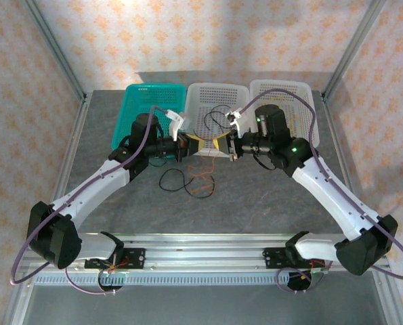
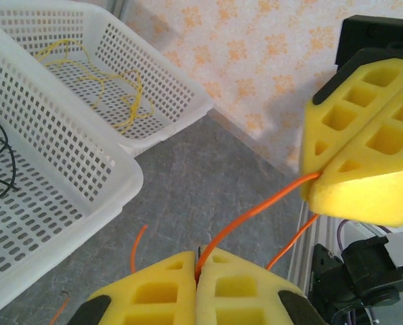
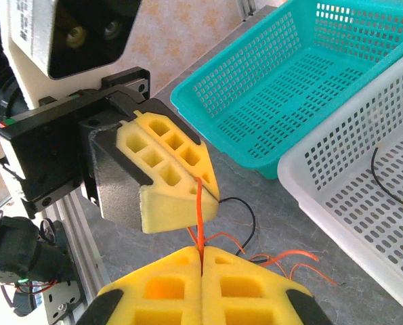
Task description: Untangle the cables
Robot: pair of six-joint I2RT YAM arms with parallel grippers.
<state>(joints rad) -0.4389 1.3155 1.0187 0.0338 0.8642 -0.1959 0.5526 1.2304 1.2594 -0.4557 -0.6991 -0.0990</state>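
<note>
Orange cable (image 2: 255,213) is clamped by left hand (image 2: 198,263) and right hand (image 3: 201,257); the right hand should let go, leaving the cable to the left hand.

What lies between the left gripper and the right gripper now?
In the left wrist view, a stretch of orange cable joins the left gripper and the right gripper; both pinch it.

Three perforated plastic baskets: one teal basket (image 1: 128,115) and two white, the middle white basket (image 1: 202,95) and the right white basket (image 1: 297,91).

Thin loose cables:
- Two black: the black cable in a basket (image 1: 218,115) and the black cable on the table (image 1: 172,180).
- One yellow cable (image 2: 120,84).
- One orange cable (image 2: 255,212), possibly more; its strands are too tangled to count apart.

Two white-and-black robot arms, the left arm (image 1: 99,177) and the right arm (image 1: 326,183). Two grippers with yellow foam fingers, the left gripper (image 2: 198,261) and the right gripper (image 3: 201,256).
</note>
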